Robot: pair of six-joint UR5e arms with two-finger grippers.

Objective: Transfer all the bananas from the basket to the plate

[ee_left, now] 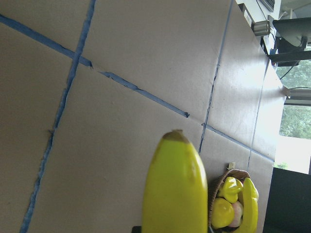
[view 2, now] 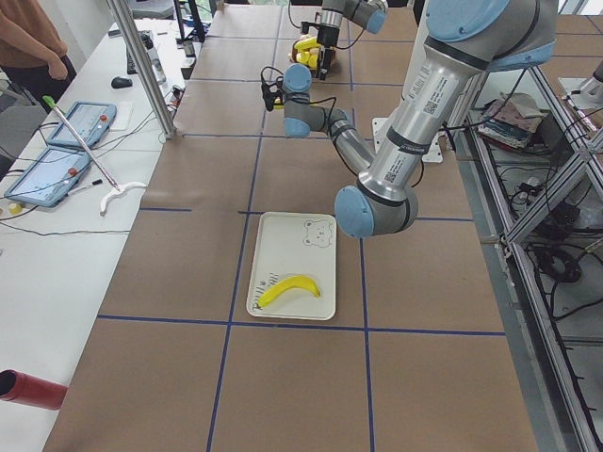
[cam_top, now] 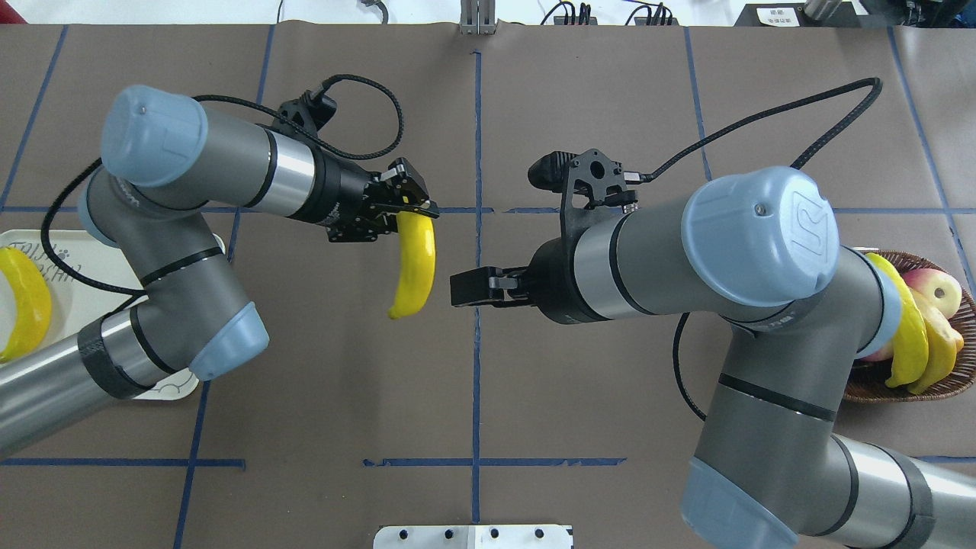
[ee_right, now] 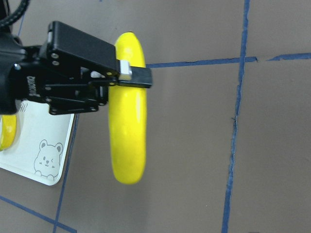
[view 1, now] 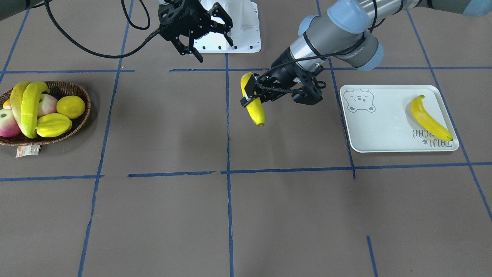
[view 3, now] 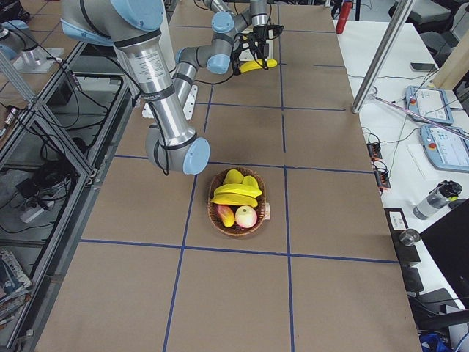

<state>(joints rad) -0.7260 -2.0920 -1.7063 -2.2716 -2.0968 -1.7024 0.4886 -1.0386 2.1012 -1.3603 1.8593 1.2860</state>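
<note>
Banana (ee_right: 127, 136) clamped near upper end by left fingers (ee_right: 133, 81), free tip hanging down; right fingers (view 1: 196, 54) apart.

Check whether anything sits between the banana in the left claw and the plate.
Nothing visible does. Only bare table lies between the held banana and the plate. A second banana lies on the plate's far side; the bear-face end nearest the left claw is free.

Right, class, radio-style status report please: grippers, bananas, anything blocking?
Left gripper shut on held banana, mid-table. Right gripper open, empty. One banana on plate, two bananas in basket. Nothing seen between held banana and plate.
</note>
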